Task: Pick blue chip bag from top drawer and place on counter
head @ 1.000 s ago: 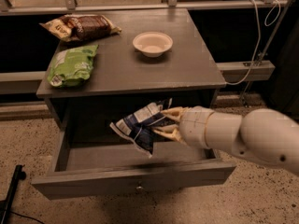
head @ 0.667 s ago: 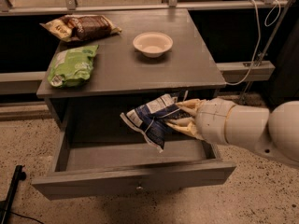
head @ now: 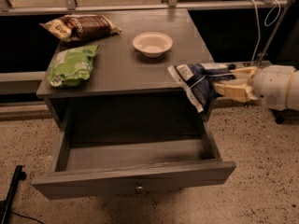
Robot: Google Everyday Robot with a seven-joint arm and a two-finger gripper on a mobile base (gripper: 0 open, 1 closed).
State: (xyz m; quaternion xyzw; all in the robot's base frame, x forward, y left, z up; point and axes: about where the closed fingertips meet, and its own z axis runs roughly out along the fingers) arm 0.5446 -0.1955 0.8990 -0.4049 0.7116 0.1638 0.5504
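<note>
Gripper (head: 223, 82) pinches the bag (head: 194, 80) by its right end, fingers clamped on it. The bag hangs at the counter's (head: 117, 64) front right corner, its long axis running left from the fingers across the edge. Drawer (head: 135, 174) open below the counter.

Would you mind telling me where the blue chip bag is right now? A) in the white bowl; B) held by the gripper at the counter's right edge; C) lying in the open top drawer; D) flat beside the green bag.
B: the gripper is shut on the blue chip bag at the right edge of the counter, above the open top drawer.
</note>
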